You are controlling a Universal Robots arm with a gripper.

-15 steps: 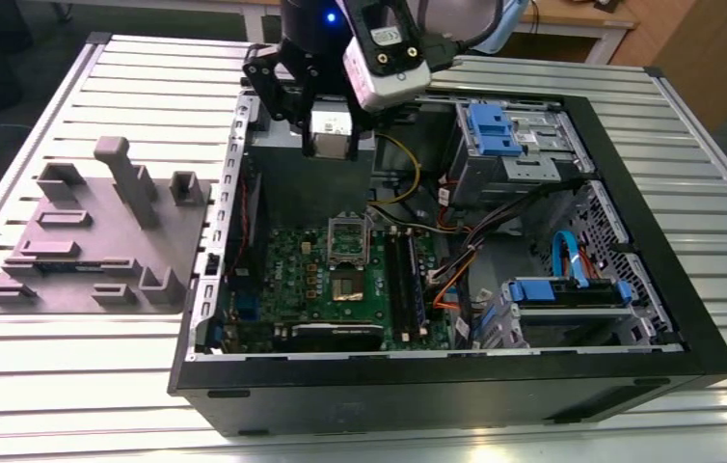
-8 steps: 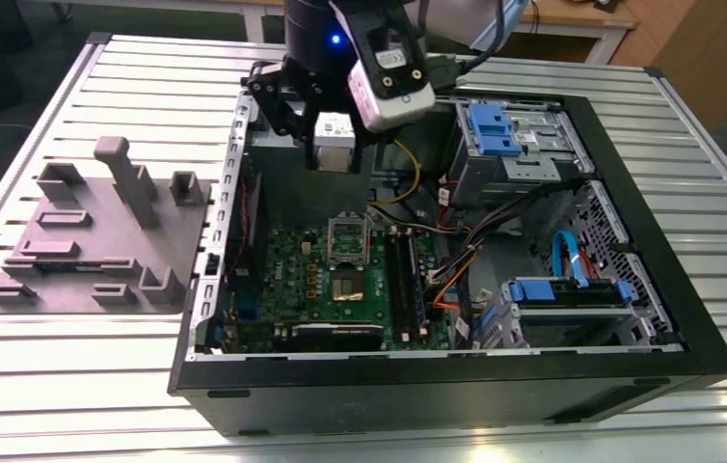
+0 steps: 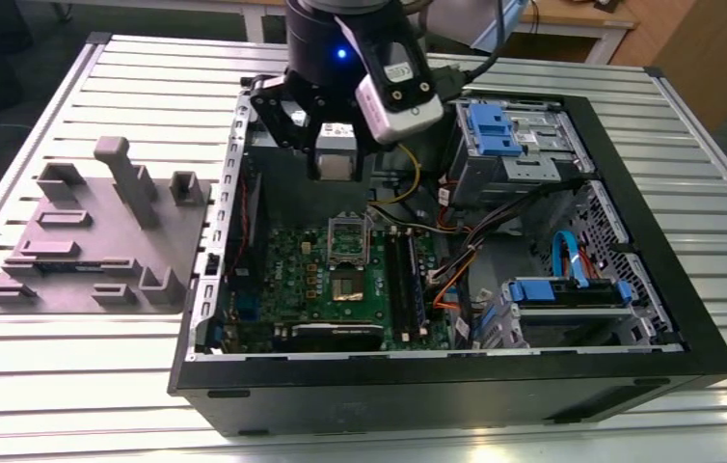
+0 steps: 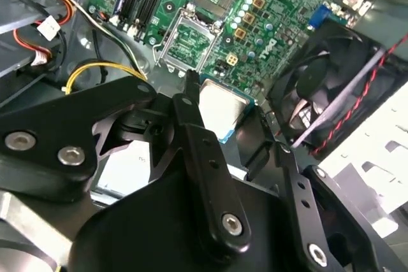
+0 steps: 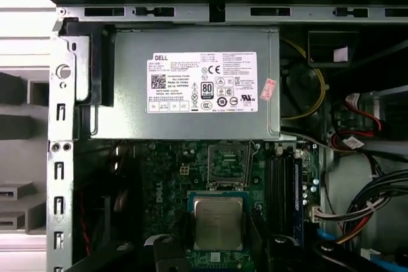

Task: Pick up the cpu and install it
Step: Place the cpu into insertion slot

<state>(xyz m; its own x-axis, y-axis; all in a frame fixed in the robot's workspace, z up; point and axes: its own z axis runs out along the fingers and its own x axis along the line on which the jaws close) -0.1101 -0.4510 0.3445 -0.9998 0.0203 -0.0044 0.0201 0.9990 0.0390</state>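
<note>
Silvery-grey, flat and square, the cpu (image 5: 218, 222) is clamped by its edges in the black gripper (image 5: 218, 234) over the green board (image 5: 166, 183); its underside is hidden

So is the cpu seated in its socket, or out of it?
Out. The cpu is clamped between the jaws of the gripper, apart from the socket, whose frame holds no chip.

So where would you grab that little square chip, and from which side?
Probably by two opposite thin edges, coming straight down from above. The chip is flat and sits level with its metal top up, so only its rim offers a hold. In the first wrist view the gripper pinches it that way, a finger at each side, above the green board.
</note>
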